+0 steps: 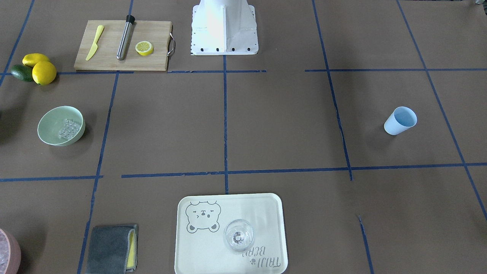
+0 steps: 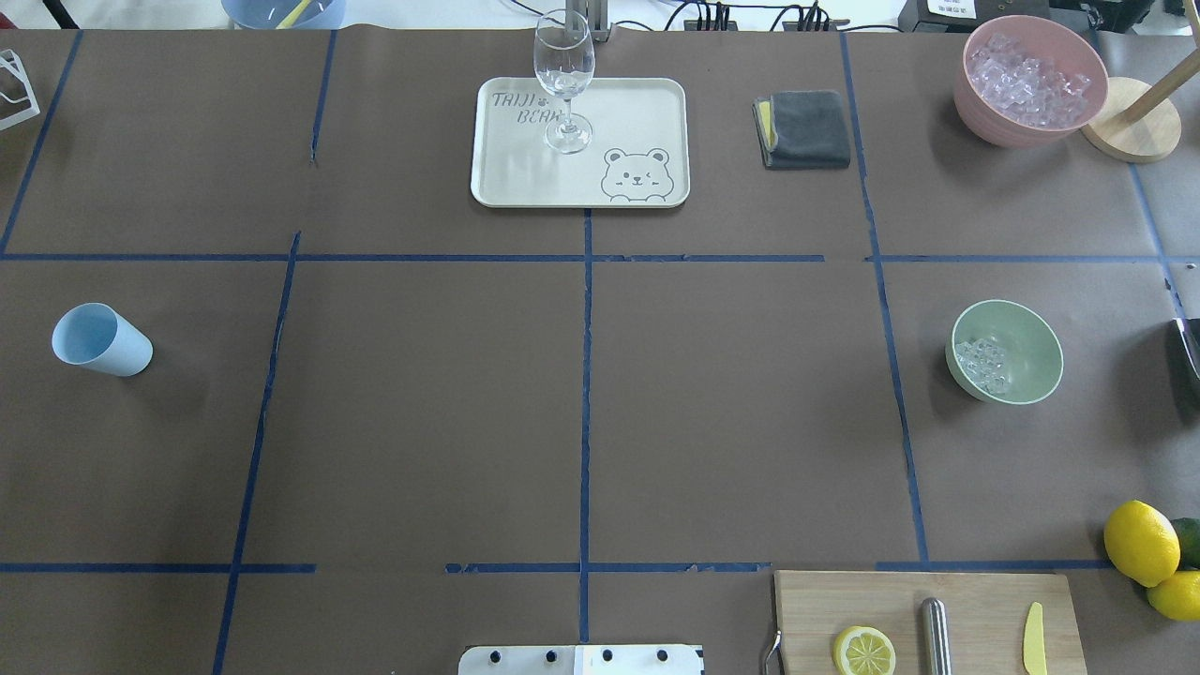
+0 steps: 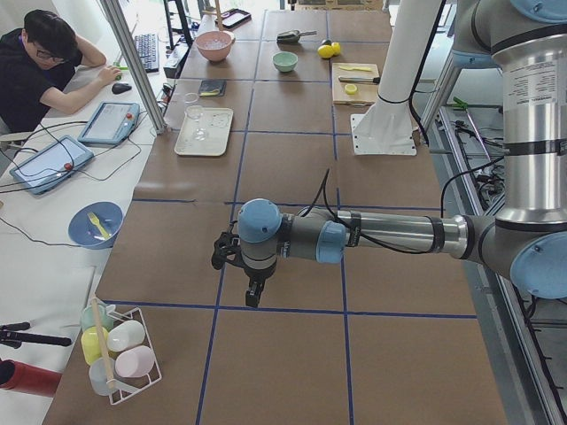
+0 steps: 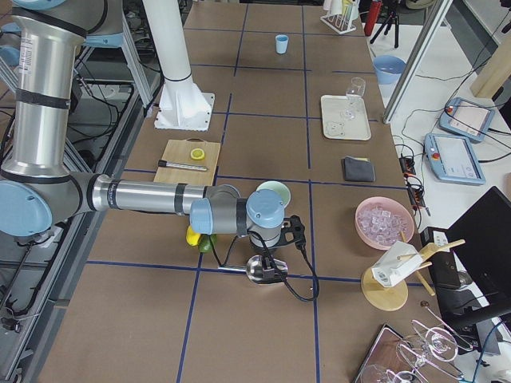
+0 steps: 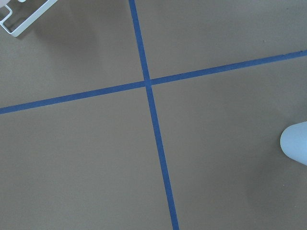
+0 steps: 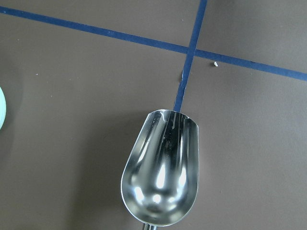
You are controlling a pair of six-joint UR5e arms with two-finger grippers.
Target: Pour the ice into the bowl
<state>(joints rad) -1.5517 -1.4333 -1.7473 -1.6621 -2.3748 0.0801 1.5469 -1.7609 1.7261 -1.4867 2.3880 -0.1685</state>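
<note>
The mint-green bowl stands on the robot's right side of the table and holds a small heap of ice; both also show in the overhead view: bowl, ice. My right gripper is well above the table just beyond the bowl. An empty metal scoop fills the right wrist view, its handle running off the bottom edge; the fingers are hidden, but they are open. My left gripper hangs above the table's left end; it is open.
A pink bowl full of ice stands at the far right. A tray carries a wine glass. A grey cloth, a light blue cup, a cutting board and lemons also stand about.
</note>
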